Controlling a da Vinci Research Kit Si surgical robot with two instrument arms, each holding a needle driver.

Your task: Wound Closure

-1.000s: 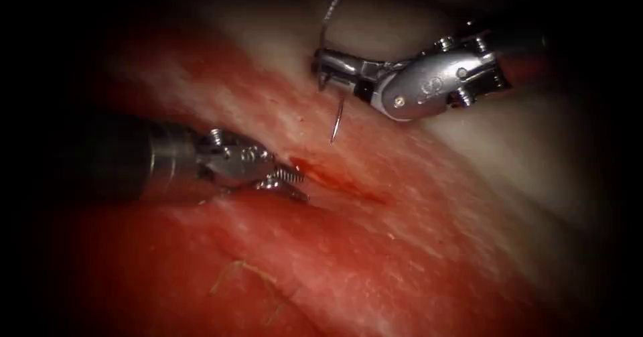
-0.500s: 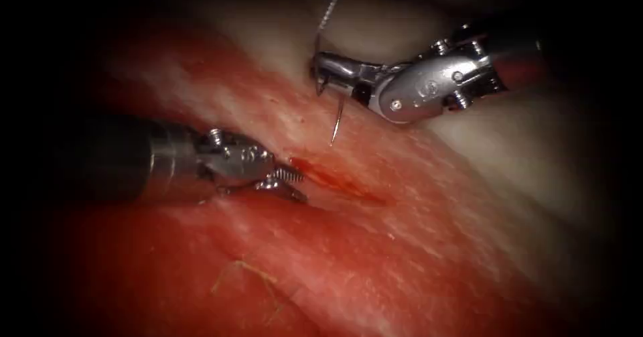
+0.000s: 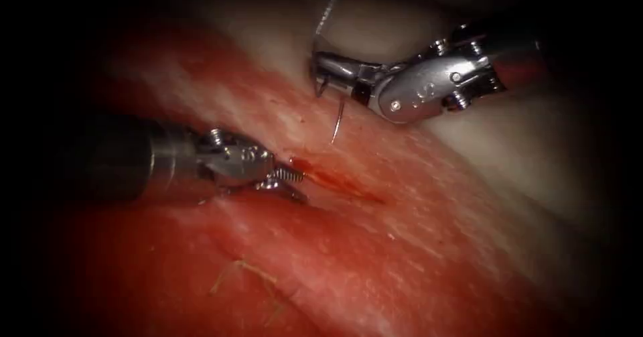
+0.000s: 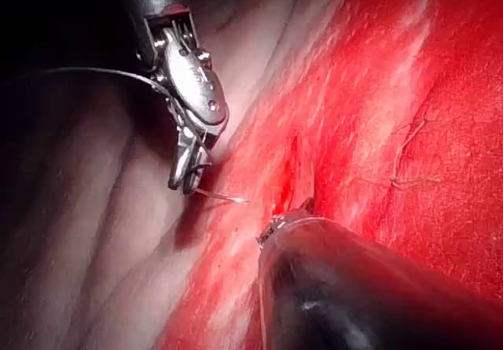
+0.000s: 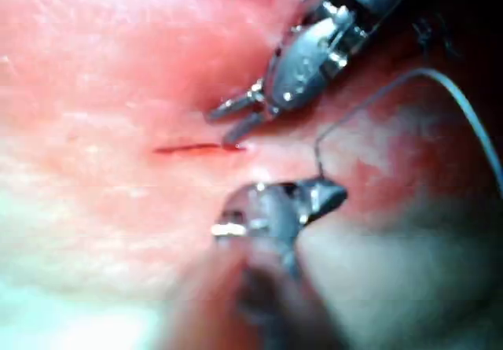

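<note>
Right claw (image 3: 320, 70) is clenched on the curved needle (image 3: 337, 124) near its thread end. The needle hangs clear of the tissue (image 3: 429, 230), long axis near vertical, tip pointing down toward the surface on the right side of the cut (image 3: 335, 179). Thread (image 3: 327, 12) rises from the held end and leaves the endoscope view upward. Left claw (image 3: 289, 181) lies at the cut's left end, jaws parted, grasping nothing, tips resting on the tissue. Red fluid lines the cut.
</note>
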